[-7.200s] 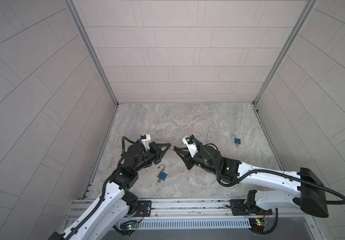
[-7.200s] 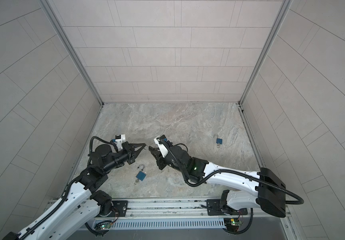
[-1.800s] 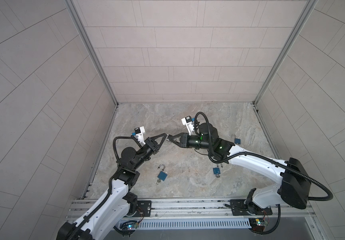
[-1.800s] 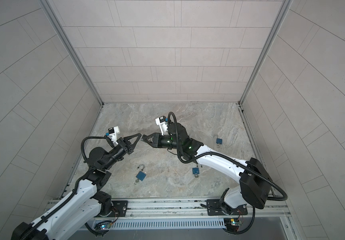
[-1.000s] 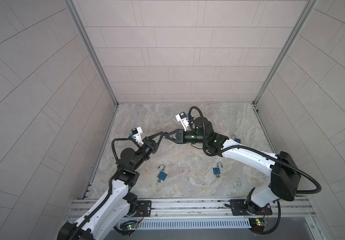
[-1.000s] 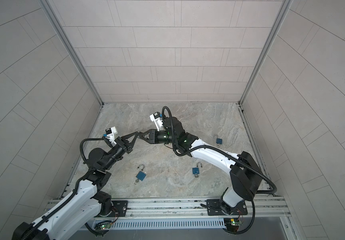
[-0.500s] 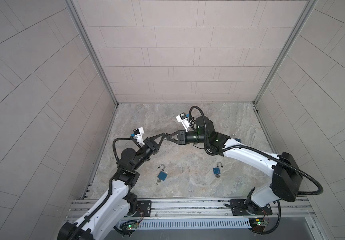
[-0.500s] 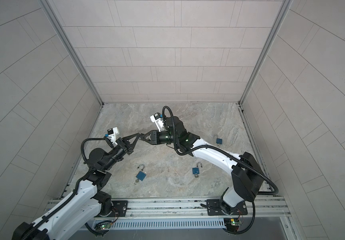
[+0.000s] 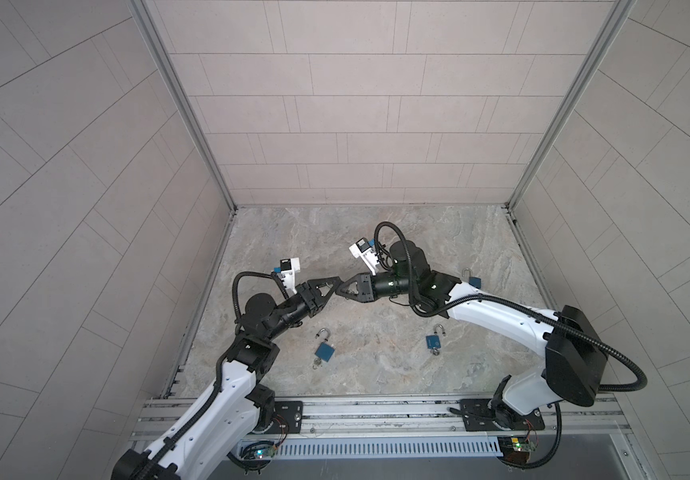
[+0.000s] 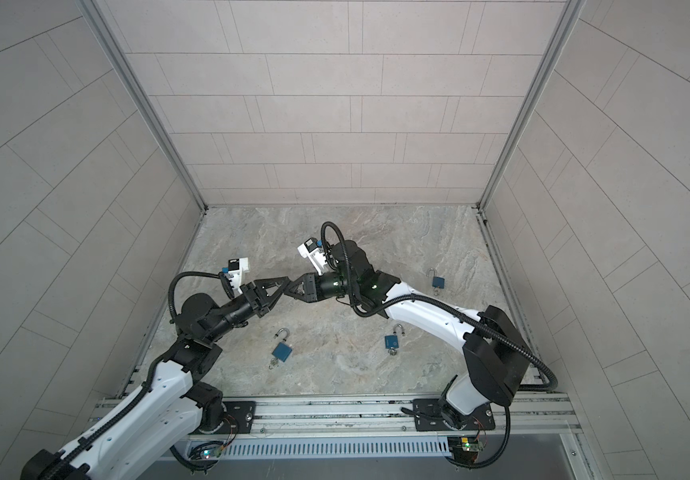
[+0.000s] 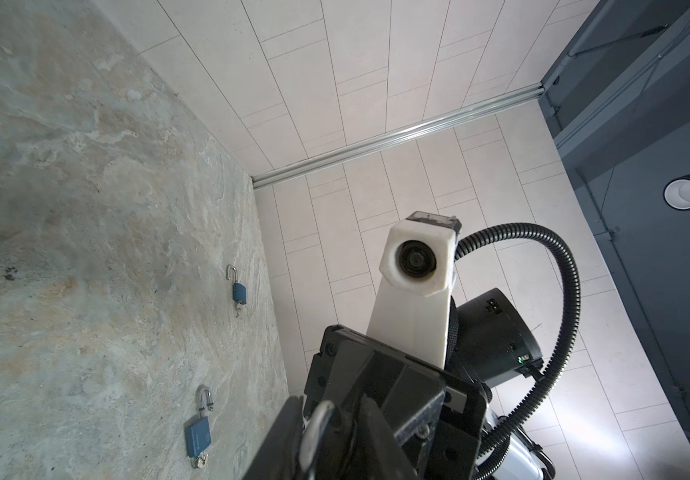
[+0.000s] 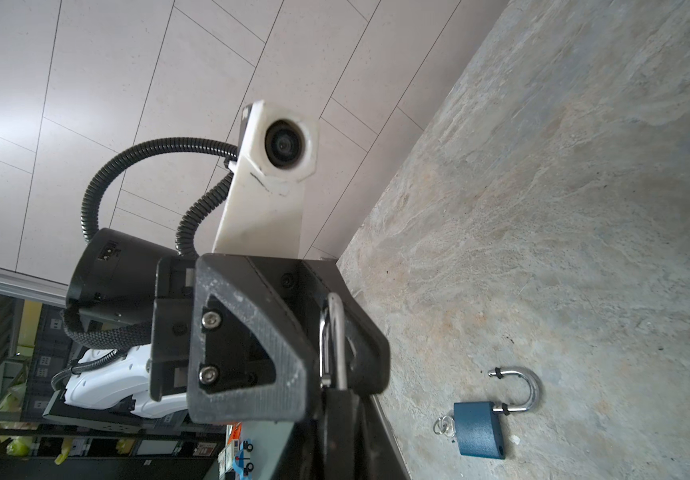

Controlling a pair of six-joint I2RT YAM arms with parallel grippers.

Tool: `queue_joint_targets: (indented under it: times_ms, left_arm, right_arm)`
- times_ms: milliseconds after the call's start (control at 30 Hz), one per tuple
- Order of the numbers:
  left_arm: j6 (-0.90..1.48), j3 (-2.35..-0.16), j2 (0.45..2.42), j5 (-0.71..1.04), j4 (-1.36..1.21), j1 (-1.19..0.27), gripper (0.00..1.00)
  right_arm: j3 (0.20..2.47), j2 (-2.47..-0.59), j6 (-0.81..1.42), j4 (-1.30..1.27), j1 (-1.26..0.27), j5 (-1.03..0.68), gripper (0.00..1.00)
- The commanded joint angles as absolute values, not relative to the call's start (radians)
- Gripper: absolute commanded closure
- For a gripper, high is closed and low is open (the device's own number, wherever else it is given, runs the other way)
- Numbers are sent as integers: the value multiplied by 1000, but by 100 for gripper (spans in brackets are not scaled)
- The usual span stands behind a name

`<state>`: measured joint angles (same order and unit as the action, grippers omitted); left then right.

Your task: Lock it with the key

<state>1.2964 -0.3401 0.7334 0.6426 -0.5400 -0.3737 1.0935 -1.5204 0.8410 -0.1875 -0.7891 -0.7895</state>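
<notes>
My two grippers meet tip to tip above the floor in both top views, the left gripper (image 9: 332, 286) (image 10: 283, 286) facing the right gripper (image 9: 341, 291) (image 10: 289, 291). The right gripper (image 12: 339, 415) is shut on a padlock whose body is hidden in its jaws. The padlock's silver shackle (image 12: 337, 340) (image 11: 318, 428) sticks out between the left gripper's fingers (image 12: 285, 353), and its short leg hangs free of the body. The left gripper (image 11: 318, 440) has its jaws slightly apart on either side of the shackle. This padlock's key is hidden.
Three more blue padlocks with open shackles lie on the stone floor: one below the left gripper (image 9: 324, 351) (image 12: 478, 428), one under the right forearm (image 9: 433, 341) (image 11: 198, 432), one at the right (image 9: 474, 280) (image 11: 239, 293). Tiled walls close in three sides.
The left jaws have eased apart around the shackle. Both grippers stay tip to tip and have shifted slightly nearer and to the right; the right gripper keeps its hold.
</notes>
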Motion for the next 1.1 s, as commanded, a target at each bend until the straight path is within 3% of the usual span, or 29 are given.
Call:
queue_joint_targets:
  times_ms: [0,433,867,1067]
  left_arm:
    - [1293,-379,713,766,-550,-377,67]
    - [1227,-407,676,803,-393,-276,63]
    - [1315,-400,680,828,-527,-232,56]
    - [1268,-402,682,836,-445,-232,54]
  right_arm:
    - [1089,-1480,824,-259,-787,-794,100]
    - [1057,-1424,794,-204,-758,-821,100]
    - [1030,-1414,778,-180,-758,-843,100]
    - [1035,-1421,777,-180,-758,-855,100]
